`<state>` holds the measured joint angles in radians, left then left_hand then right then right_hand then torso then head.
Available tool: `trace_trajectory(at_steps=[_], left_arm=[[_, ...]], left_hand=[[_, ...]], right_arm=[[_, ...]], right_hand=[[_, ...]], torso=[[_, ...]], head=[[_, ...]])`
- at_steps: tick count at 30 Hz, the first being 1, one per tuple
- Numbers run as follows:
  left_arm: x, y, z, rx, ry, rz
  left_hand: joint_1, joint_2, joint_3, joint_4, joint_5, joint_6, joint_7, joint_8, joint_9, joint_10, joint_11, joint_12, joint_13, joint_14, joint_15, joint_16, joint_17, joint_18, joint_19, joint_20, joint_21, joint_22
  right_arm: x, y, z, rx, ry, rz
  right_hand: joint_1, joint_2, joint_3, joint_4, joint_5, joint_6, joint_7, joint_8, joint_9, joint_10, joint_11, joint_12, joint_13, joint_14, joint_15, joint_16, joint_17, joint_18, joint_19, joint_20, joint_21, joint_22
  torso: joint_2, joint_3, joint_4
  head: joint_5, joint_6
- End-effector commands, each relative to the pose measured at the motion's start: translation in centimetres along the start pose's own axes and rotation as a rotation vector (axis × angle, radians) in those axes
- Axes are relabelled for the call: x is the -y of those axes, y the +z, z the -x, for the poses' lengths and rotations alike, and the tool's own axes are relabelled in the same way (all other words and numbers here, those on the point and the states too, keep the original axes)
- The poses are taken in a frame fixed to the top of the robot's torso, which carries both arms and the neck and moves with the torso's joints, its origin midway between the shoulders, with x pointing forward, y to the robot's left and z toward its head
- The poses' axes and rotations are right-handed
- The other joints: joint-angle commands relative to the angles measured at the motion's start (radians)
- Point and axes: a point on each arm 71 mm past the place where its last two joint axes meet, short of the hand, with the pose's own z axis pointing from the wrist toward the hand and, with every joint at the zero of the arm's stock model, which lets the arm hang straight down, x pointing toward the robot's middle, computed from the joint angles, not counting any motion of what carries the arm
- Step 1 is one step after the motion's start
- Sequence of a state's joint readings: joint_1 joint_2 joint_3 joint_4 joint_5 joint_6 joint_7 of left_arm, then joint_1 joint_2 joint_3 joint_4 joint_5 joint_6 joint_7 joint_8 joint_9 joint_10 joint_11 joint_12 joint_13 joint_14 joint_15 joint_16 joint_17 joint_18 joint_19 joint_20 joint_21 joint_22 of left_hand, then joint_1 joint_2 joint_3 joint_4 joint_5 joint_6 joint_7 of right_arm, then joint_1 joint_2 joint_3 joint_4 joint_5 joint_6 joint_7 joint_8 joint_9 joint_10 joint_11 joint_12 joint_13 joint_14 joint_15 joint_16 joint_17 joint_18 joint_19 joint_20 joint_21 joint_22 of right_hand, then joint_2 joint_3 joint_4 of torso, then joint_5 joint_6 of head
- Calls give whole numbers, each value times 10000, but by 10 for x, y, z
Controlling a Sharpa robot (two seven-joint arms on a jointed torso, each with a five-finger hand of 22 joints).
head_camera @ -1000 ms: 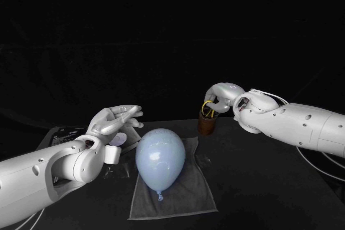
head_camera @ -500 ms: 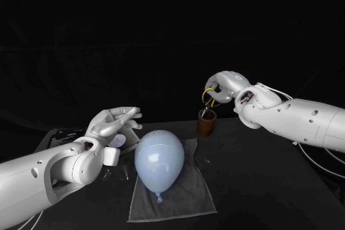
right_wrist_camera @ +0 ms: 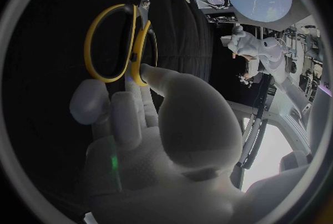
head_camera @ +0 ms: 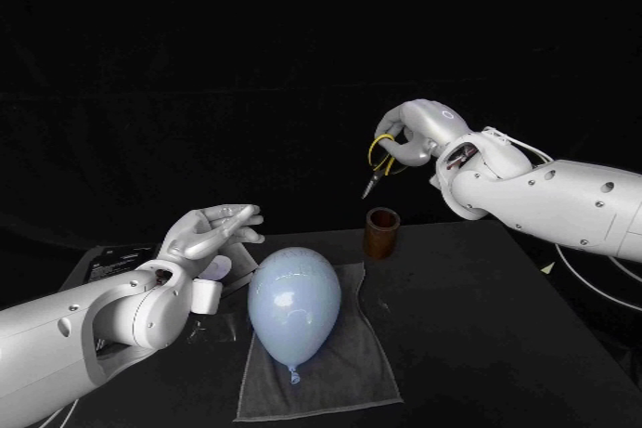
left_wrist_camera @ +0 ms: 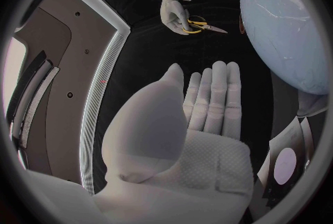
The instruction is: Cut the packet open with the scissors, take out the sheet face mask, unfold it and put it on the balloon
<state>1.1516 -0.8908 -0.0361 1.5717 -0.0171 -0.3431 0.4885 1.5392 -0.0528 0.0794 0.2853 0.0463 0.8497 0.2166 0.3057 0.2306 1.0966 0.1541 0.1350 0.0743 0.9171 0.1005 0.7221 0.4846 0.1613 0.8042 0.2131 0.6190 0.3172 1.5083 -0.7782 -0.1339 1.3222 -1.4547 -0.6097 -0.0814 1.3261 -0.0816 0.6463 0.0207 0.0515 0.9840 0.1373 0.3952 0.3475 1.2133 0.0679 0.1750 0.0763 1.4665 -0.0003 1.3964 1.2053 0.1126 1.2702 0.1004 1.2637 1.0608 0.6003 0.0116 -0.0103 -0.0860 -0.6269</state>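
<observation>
My right hand (head_camera: 417, 131) is raised high at the back right and grips yellow-handled scissors (head_camera: 380, 161), blades pointing down over a brown cup (head_camera: 383, 233). In the right wrist view the fingers (right_wrist_camera: 132, 107) pinch the scissors' yellow handle (right_wrist_camera: 118, 40). A pale blue balloon (head_camera: 292, 301) lies on a grey towel (head_camera: 335, 377) at the table's middle. My left hand (head_camera: 211, 231) hovers left of the balloon, fingers spread, holding nothing. Beneath it lies the packet (head_camera: 221, 259), partly hidden by the hand; its face with a pale round spot (left_wrist_camera: 284, 168) appears in the left wrist view.
A dark flat box with white print (head_camera: 118, 254) lies at the table's left edge behind my left arm. The brown cup stands upright just past the towel's far right corner. Bare black table (head_camera: 495, 335) stretches to the right of the towel.
My right hand has lifted the scissors up out of the brown cup, well above its rim. My left hand has stayed about where it was, still holding nothing.
</observation>
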Motion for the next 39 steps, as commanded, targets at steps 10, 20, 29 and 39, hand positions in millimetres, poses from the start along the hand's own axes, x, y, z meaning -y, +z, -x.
trace_trajectory(at_steps=[10, 20, 29, 39], left_arm=[[7, 29, -2, -1424, 1039, -629], [24, 78, -6, -1685, 2308, -936], [19, 110, -20, -1820, 3032, -671], [7, 132, -40, -2478, 3646, -6]], left_hand=[[213, -20, -514, -8, 26, -450, 105, -382, -79, -209, 205, -496, -31, -1098, 452, -2910, -1276, -101, -1875, 779, -2286, -1384], [165, -13, -1170, -28, 23, -1131, 151, -817, -160, -1736, 678, -746, -119, -1989, 952, -4496, -1991, -248, -1870, 786, -3058, -1984], [68, -291, -1678, 68, 27, -2833, 630, -1478, -484, -4621, 988, -790, -206, -4779, 1378, -6179, -3256, -838, -4001, 793, -4546, -2679], [-97, -476, -1663, 83, 23, -3634, 620, -1717, -673, -4577, 1000, -672, -145, -4431, 1371, -6166, -3223, -945, -4652, 802, -4920, -2776]], right_arm=[[-28, 15, -8, -184, 1698, -574], [-57, 28, -35, -542, 2387, -513], [-70, 35, -58, -753, 2663, -568], [-82, 38, -67, -811, 2801, -357]], right_hand=[[-4, -84, 66, -36, -4, -28, -38, 128, 91, 148, -2, -75, 14, 369, -71, 102, 96, -103, 89, 2, 101, 88], [-4, -69, 77, -35, 1, -38, -38, 146, 108, 168, -4, -80, 17, 364, -74, 92, 67, -101, 87, -1, 101, 86], [-10, -51, 87, -30, 6, -50, -36, 160, 122, 183, -5, -85, 19, 360, -75, 83, 42, -93, 64, -3, 79, 49], [-13, -47, 90, -29, 7, -59, -34, 163, 128, 182, -3, -91, 18, 358, -76, 79, 30, -95, 72, -4, 88, 64]], torso=[[30, 5, -31], [37, 8, 3], [53, 20, 3], [50, 15, -25]], head=[[84, 177], [195, 217], [337, 235], [385, 170]])
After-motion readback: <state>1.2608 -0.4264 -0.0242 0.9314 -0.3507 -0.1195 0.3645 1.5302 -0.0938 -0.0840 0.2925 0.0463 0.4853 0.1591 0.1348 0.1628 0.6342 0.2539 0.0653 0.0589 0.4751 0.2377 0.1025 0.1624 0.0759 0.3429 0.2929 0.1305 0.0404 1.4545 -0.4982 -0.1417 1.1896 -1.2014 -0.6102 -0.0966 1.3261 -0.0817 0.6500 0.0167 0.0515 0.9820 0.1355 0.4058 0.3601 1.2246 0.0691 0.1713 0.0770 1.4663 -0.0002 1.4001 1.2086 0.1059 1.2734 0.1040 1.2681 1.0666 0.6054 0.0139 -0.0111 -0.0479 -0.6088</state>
